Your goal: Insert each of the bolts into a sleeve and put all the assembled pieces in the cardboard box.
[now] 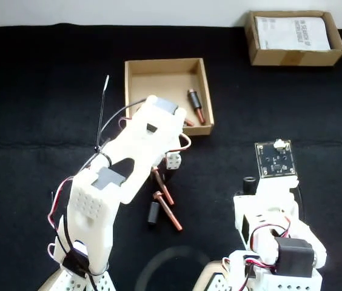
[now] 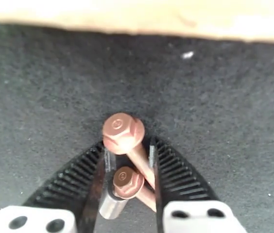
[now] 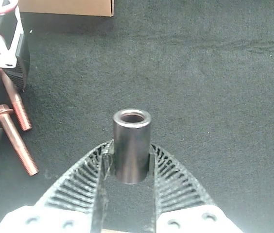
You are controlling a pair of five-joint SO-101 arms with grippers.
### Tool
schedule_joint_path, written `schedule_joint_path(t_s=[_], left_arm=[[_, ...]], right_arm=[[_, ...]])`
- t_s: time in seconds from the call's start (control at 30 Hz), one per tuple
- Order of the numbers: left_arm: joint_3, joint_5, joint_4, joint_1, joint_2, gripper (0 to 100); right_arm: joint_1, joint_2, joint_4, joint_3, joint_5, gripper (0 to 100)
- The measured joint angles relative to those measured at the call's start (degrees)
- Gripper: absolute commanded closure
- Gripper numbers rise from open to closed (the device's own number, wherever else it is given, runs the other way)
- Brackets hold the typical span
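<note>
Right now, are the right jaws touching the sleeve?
Touching. Right wrist view: the right gripper has its jaws clamped on both sides of the upright sleeve, no gap.

Left gripper (image 2: 127, 158) seemingly closing on 1 copper bolt (image 2: 122, 132) (head facing camera), 2nd bolt (image 2: 128, 182) beside sleeve (image 2: 110, 208)

The left arm (image 1: 128, 163) lies across the tabletop's (image 1: 268, 103) middle. It overhangs the cardboard box's (image 1: 136, 85) near edge and walls off the loose bolt (image 1: 168, 211) and spare sleeve (image 1: 153, 213) from the left edge (toward the right edge they lie exposed). Bare cloth runs between the right gripper (image 3: 129, 148) and the box's right wall.
</note>
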Motion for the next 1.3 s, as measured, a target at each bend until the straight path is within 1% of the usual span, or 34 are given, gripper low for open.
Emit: schedule_joint_path(t_s=[0.03, 0.07, 0.27, 0.33, 0.47, 0.57, 0.7, 1.03, 1.13, 1.3], left_arm=[[-0.3, 0.0, 0.0, 0.0, 0.0, 100], [-0.7, 0.2, 0.0, 0.1, 0.1, 98], [-4.0, -0.1, 0.0, -0.4, 0.6, 99], [-6.1, -0.4, 0.1, -0.4, 0.6, 99], [-12.2, -3.7, 2.5, -0.2, 0.6, 99], [-18.6, -5.5, 5.1, -0.3, 0.6, 99], [-29.1, -7.8, 7.6, -0.3, 0.6, 99], [-56.2, -12.1, 10.9, -0.3, 0.6, 99], [-61.1, -13.7, 11.0, -0.3, 0.0, 99], [-62.6, -15.7, 11.0, 0.6, -5.8, 99]], right_arm=[[0.0, 0.0, 0.0, 0.0, 0.0, 99.1], [0.0, 0.0, 0.0, 0.0, 0.0, 99.1], [0.0, 0.0, -1.2, 0.0, 0.0, 99.1], [0.0, 0.0, -2.7, 0.1, 0.0, 99.1], [0.0, -0.3, -8.0, 1.2, 0.0, 99.1], [-0.1, -0.1, -14.8, 5.2, -0.6, 99.1], [-0.3, 0.0, -25.9, 12.0, -5.1, 99.1], [-12.2, -0.1, -48.4, 27.3, -14.0, 99.1], [-14.6, -0.1, -54.2, 31.4, -14.9, 99.1], [-15.7, 0.0, -60.2, 34.1, -15.0, 99.1]])
